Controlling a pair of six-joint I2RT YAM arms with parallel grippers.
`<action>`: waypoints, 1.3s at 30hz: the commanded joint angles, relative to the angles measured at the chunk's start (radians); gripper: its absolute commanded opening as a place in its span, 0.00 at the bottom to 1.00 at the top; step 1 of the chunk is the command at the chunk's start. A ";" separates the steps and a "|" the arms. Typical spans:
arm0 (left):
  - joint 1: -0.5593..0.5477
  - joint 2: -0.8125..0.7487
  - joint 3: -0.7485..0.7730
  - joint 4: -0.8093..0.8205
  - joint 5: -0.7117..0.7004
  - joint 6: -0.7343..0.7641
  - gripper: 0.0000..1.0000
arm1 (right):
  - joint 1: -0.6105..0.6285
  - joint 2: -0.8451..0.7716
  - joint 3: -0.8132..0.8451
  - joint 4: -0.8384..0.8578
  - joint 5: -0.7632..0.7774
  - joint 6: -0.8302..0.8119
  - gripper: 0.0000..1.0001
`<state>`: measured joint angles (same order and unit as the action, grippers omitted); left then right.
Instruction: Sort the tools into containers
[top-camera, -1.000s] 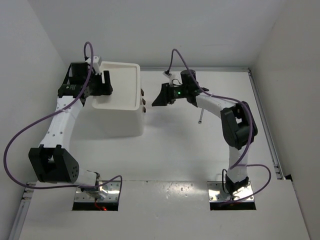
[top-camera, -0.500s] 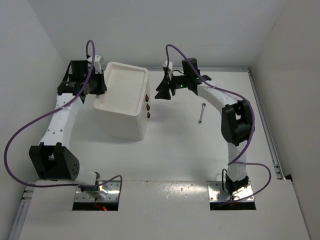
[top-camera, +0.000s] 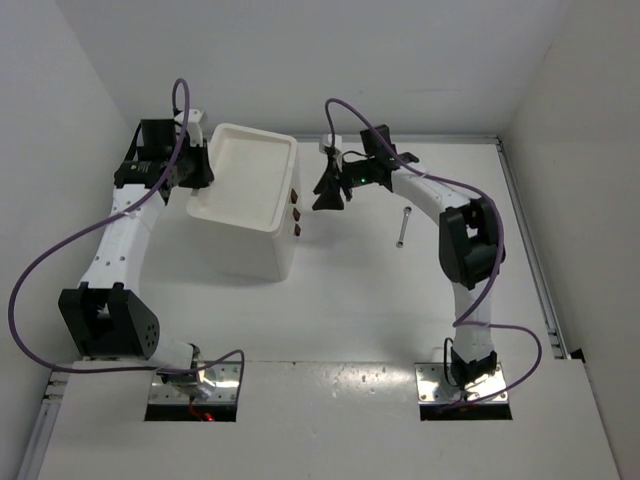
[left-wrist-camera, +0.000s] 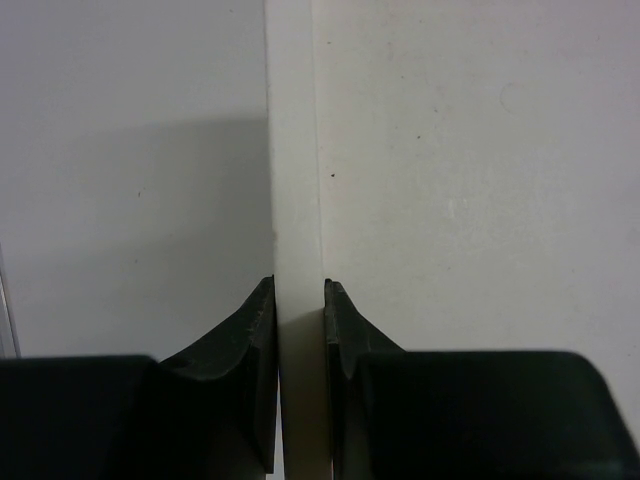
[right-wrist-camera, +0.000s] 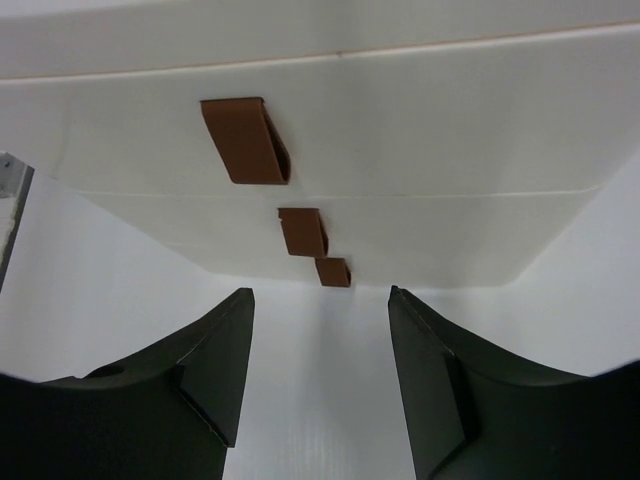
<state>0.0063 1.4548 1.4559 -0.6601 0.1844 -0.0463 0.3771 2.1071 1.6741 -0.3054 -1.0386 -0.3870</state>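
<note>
The right gripper (right-wrist-camera: 320, 320), jaws apart and empty, faces the drawer unit (top-camera: 245, 250) — its three brown knobs (right-wrist-camera: 303, 230) lie straight ahead in a row. The left gripper (left-wrist-camera: 298, 300) is clamped on the unit's opposite rim; a slim tool (top-camera: 401, 228), perhaps a wrench, lies beside the right arm

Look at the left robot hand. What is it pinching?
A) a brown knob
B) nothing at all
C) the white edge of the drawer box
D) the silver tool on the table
C: the left wrist view shows the left gripper with its jaws closed on the thin white rim of the drawer unit. The brown knobs are on the other side, facing the right gripper.
</note>
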 joint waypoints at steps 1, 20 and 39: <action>-0.009 0.045 -0.009 -0.068 0.118 -0.047 0.00 | 0.037 -0.050 0.030 0.009 -0.040 -0.026 0.57; -0.009 0.027 -0.039 -0.049 0.118 -0.056 0.00 | 0.127 -0.098 0.078 0.054 0.132 0.126 0.57; -0.009 0.018 -0.077 -0.030 0.109 -0.066 0.00 | 0.146 -0.087 0.110 0.084 0.204 0.126 0.10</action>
<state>0.0074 1.4464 1.4330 -0.6273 0.1890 -0.0502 0.5133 2.0678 1.7473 -0.2916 -0.8364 -0.2527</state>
